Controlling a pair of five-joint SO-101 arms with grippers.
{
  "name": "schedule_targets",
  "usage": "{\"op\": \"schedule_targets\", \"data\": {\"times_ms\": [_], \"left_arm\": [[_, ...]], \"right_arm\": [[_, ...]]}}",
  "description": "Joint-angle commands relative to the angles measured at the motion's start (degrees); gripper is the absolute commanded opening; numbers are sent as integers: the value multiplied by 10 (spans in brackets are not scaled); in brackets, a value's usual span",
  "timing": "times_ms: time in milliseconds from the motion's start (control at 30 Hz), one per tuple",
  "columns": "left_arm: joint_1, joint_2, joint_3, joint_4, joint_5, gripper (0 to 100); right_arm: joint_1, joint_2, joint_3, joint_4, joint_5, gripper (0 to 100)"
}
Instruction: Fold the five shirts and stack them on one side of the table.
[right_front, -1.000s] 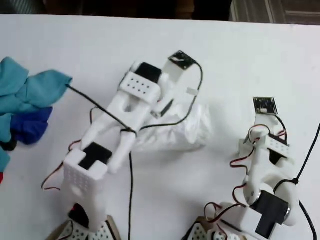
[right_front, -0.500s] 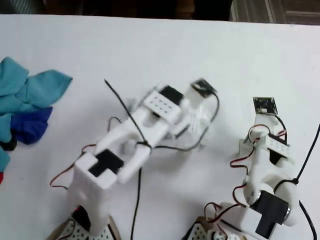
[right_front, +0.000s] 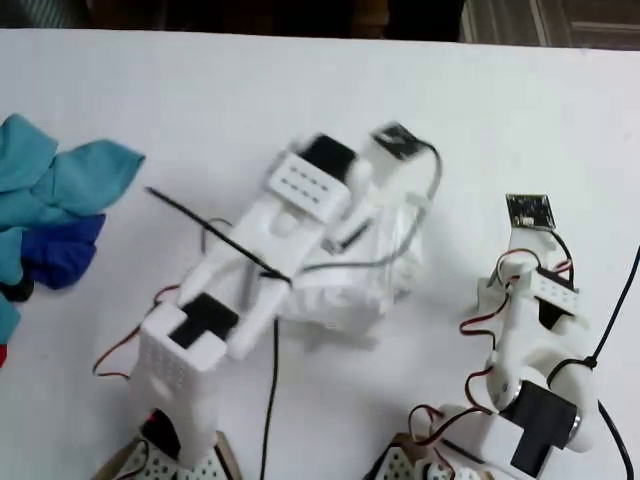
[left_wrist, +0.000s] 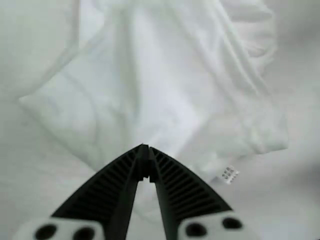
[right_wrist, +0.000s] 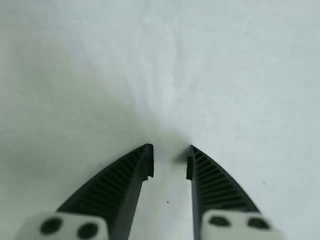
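High view is showing the white table (right_front: 500, 90) bearing both arms. The left arm (right_front: 250, 260) is stretching over a crumpled white shirt (right_front: 350, 295) lying mid-table, well apart from the teal and blue shirts (right_front: 55, 200) bunching at the table's left edge. The left gripper (left_wrist: 145, 152) is pinching the white shirt's fabric, fingers together. The right gripper (right_wrist: 170, 148) is hanging over bare table, fingers slightly apart.
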Motion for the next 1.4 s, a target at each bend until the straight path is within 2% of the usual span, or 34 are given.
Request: {"op": "schedule_targets", "data": {"times_ms": [0, 100, 200, 400, 500, 667, 833, 1133, 1367], "left_arm": [[-88, -37, -44, 29, 0, 26], [-163, -38, -59, 48, -7, 26], [-212, -61, -54, 50, -46, 26], [-263, -220, 58, 35, -65, 26], [-291, -296, 200, -25, -71, 26], [-366, -383, 455, -183, -73, 25], [-407, -426, 596, -262, -73, 25], [-424, -436, 621, -273, -75, 25], [-424, -434, 624, -273, -75, 25]], "right_arm": [[3, -15, -44, 32, -24, 131], [-42, -15, -125, 149, -34, 131], [-104, -15, -228, 258, -34, 131], [-211, -15, -383, 359, -34, 133], [-257, 10, -420, 374, -34, 173], [-302, 115, -492, 385, -35, 190], [-328, 220, -600, 428, -55, 191], [-365, 356, -780, 512, -59, 191], [-366, 417, -804, 517, -55, 190]]}}
